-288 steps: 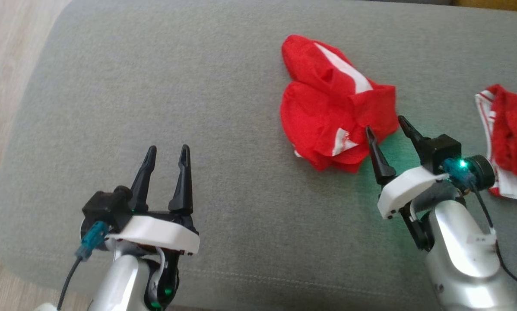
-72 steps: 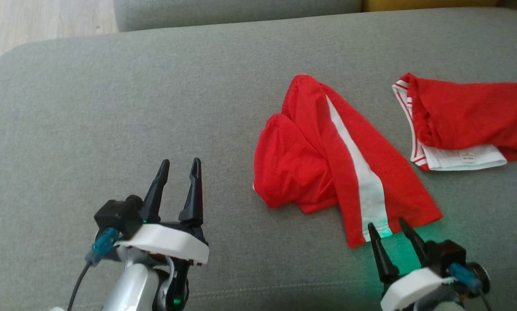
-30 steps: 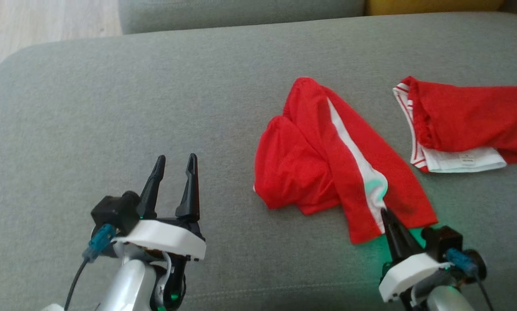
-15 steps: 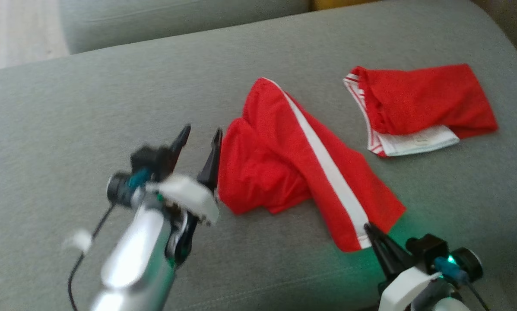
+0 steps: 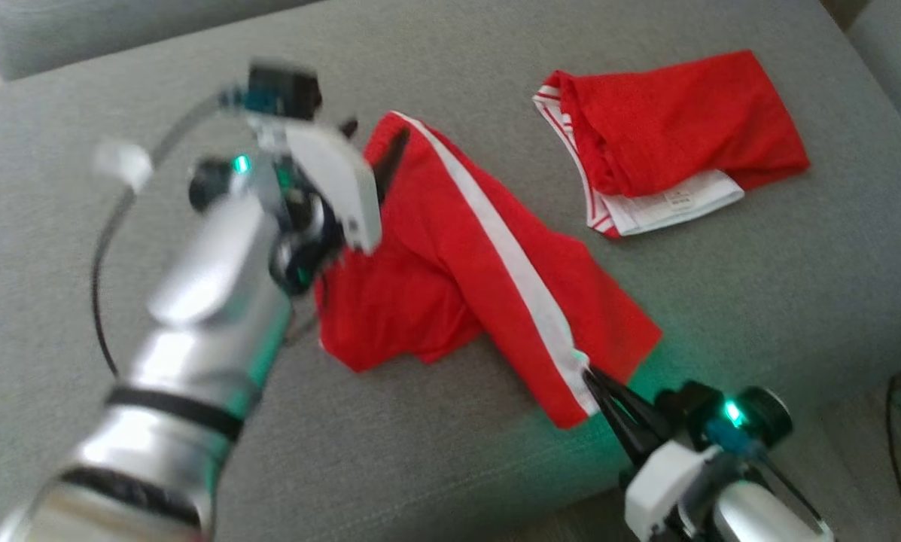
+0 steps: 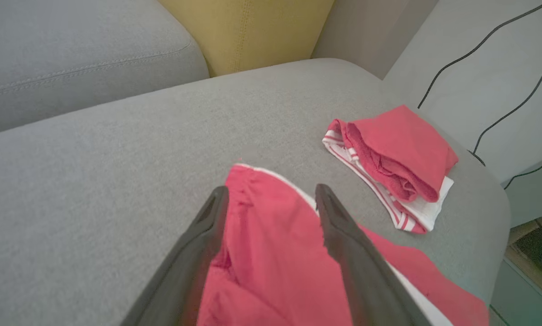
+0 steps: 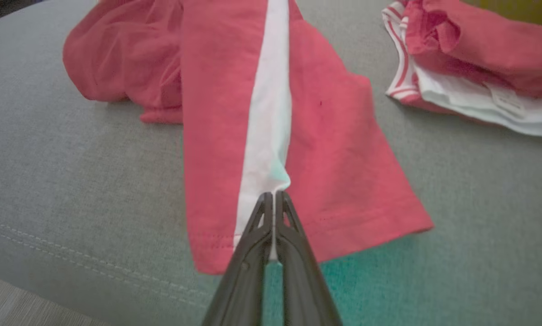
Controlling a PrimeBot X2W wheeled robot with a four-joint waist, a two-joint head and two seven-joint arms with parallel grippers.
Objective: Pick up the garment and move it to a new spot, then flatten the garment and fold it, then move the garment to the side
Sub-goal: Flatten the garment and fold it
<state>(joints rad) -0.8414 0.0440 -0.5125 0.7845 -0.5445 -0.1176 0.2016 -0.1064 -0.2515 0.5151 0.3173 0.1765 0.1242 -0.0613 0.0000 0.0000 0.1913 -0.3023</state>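
Head view, rumpled red garment (image 5: 420, 301), white stripe (image 5: 507, 256)

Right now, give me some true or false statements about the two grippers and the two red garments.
1. The right gripper is shut on the striped garment near its hem. True.
2. The left gripper is shut on that garment. False: it is open, fingers spread at the waistband end.
3. The folded garment lies on the striped one. False: they lie apart.
4. Both garments rest on the grey sofa. True.
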